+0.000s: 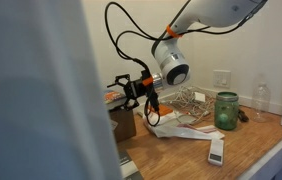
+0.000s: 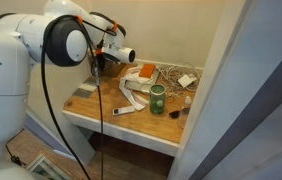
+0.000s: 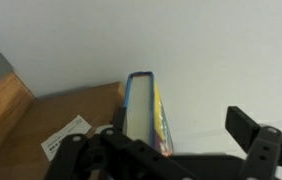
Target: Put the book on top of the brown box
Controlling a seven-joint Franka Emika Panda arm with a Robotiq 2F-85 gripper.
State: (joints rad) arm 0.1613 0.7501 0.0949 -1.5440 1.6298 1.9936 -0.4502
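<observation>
In the wrist view the book [image 3: 143, 108] lies flat on the brown box and shows edge-on: blue spine, white pages and a colourful cover. It sits between my gripper's [image 3: 181, 128] jaws, close to one finger, with a wide gap to the other. The gripper is open. In an exterior view my gripper [image 1: 133, 92] hovers just above the brown box [image 1: 124, 124] at the table's far end, with an orange-and-white part of the book [image 1: 111, 96] on top of it. In the other exterior view my gripper [image 2: 101, 62] is by the wall, and the arm hides the box.
A green glass jar [image 1: 226, 109] [image 2: 158, 98] stands mid-table. Crumpled white paper [image 1: 179, 126] and a white flat device [image 1: 216, 151] lie near the front. Clutter lies along the back wall [image 1: 186, 98]. A printed paper slip [image 3: 66, 136] is stuck on the side of the brown box.
</observation>
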